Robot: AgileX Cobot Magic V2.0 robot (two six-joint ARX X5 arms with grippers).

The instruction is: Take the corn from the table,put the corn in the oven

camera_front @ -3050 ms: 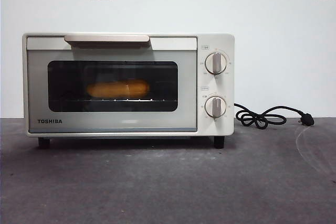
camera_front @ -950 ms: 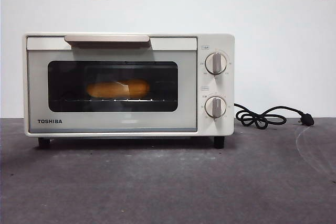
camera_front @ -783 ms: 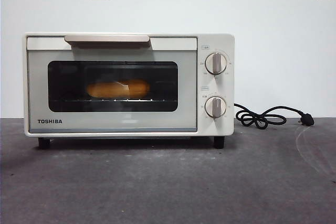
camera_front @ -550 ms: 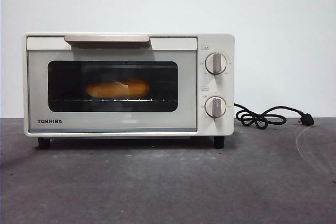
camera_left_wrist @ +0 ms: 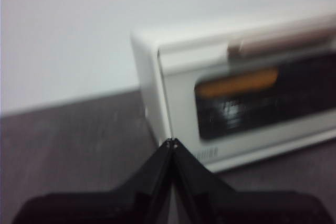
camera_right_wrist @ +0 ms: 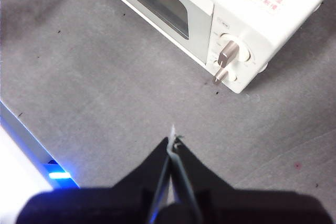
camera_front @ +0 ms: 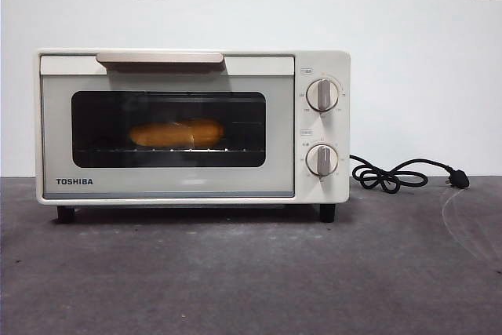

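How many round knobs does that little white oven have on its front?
2. The upper knob and the lower knob sit one above the other on the oven, right of its glass door. None seem hidden.

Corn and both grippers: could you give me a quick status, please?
Left gripper shut, empty, off the oven. Right gripper shut, empty, above the table. Corn on the rack inside, door closed. Nothing in the way.

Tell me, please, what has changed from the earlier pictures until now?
Nothing visibly changed. The corn lies inside the oven behind its shut door, as before, and the power cord rests on the table in the same place. A black arm tip stays at the top edge.
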